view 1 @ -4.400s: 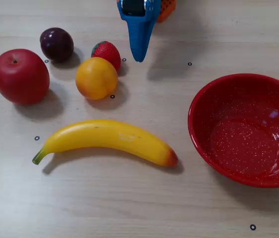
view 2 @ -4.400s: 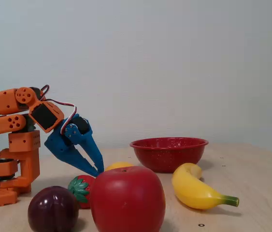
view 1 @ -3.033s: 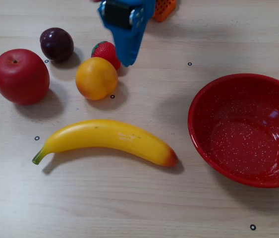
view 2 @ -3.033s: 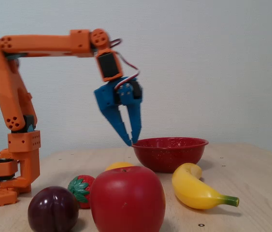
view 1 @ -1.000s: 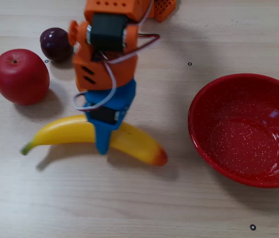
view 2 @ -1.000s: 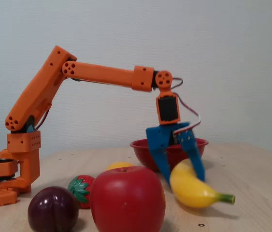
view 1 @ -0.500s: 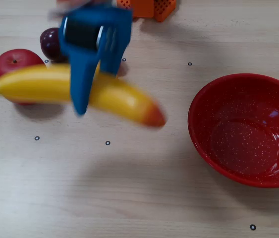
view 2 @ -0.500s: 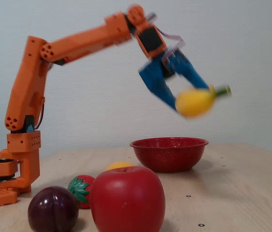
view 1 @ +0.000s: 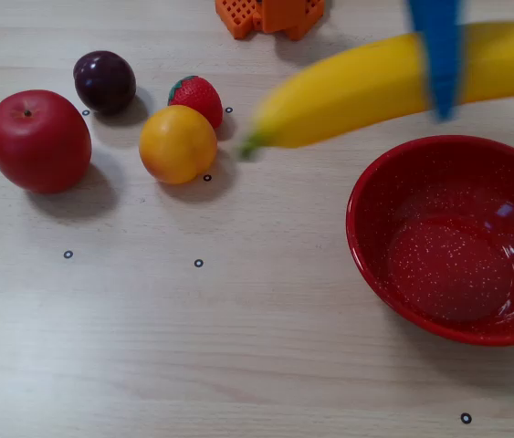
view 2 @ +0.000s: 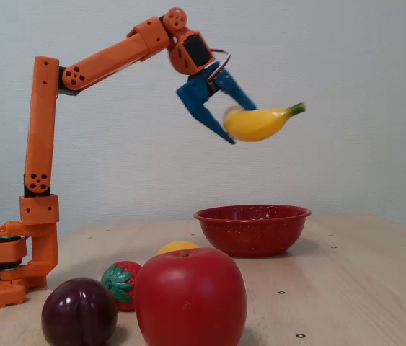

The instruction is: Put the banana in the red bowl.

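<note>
The long curved glossy yellow plastic banana (view 2: 254, 123) hangs high in the air, clamped at its middle by the blue fingers (view 2: 226, 119) of the orange arm (view 2: 102, 56), well above the table (view 1: 238, 319). In the side-on fixed view it lies roughly level, its green stem tip pointing right and slightly up, above the large round glossy red bowl (view 2: 252, 228). In the fixed view from above, the banana (view 1: 375, 87) is blurred and stretches from near the top right edge down to its green tip at the left, crossing just past the far rim of the red bowl (view 1: 453, 239); one blue finger (view 1: 436, 50) crosses over it there. The bowl sits on the table at the right, its speckled inside bare

To the left on the table stand a round yellow-orange fruit (view 1: 177, 143), a small red strawberry (view 1: 198, 96) touching or just beside it on the far side, a dark purple plum (view 1: 104, 80) further left, and a large red apple (view 1: 38, 140) at the far left. The orange base of the arm (view 1: 269, 15) shows at the far edge
</note>
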